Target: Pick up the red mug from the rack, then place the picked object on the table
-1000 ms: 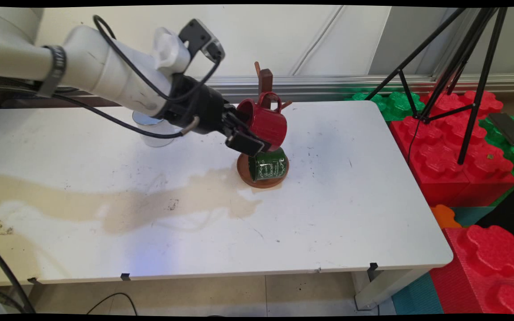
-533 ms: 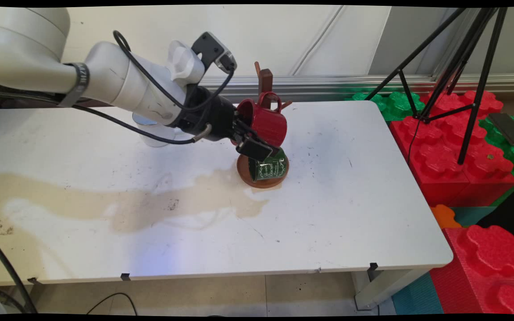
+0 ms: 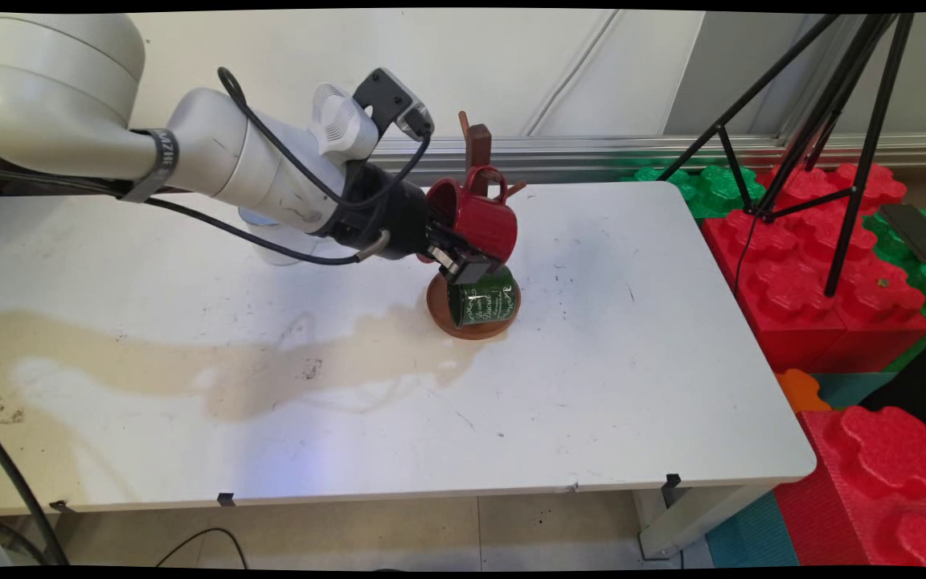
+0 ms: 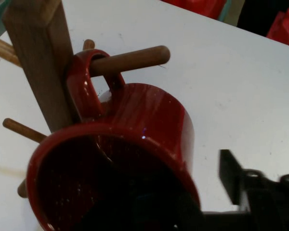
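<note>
Seeing gripper (image 3: 453, 256) closed at red mug's (image 3: 475, 221) rim, one finger (image 4: 229, 180) outside its wall | mug hangs by handle on wooden rack's (image 4: 36, 62) peg (image 4: 130, 58), mouth facing us | green mug (image 3: 481, 301) below

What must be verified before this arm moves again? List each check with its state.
1. Red mug hung: ok, its handle loops over the peg.
2. Gripper clamped on the mug: ok, the fingers have closed on the mug's wall.
3. Second finger's position: ok, closed toward the outer one.
4. Clearance to the green mug below: cannot tell.
5. Rack upright on the table: ok.
</note>
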{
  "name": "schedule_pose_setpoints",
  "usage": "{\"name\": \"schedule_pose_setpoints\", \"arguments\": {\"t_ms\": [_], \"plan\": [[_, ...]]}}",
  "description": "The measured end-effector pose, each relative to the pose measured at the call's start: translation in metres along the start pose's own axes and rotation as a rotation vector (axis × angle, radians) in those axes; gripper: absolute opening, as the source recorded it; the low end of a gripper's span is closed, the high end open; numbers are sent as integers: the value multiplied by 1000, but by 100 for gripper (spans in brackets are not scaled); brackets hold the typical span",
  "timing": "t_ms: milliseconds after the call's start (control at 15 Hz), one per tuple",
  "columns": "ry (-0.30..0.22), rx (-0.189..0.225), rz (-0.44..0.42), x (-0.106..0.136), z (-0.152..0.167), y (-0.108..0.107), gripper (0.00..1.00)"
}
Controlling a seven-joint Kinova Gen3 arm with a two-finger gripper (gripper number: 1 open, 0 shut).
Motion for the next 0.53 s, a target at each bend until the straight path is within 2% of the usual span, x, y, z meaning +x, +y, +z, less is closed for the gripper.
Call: {"name": "schedule_pose_setpoints", "arguments": {"t_ms": [533], "plan": [[12, 1, -17, -6, -11, 0, 0]]}}
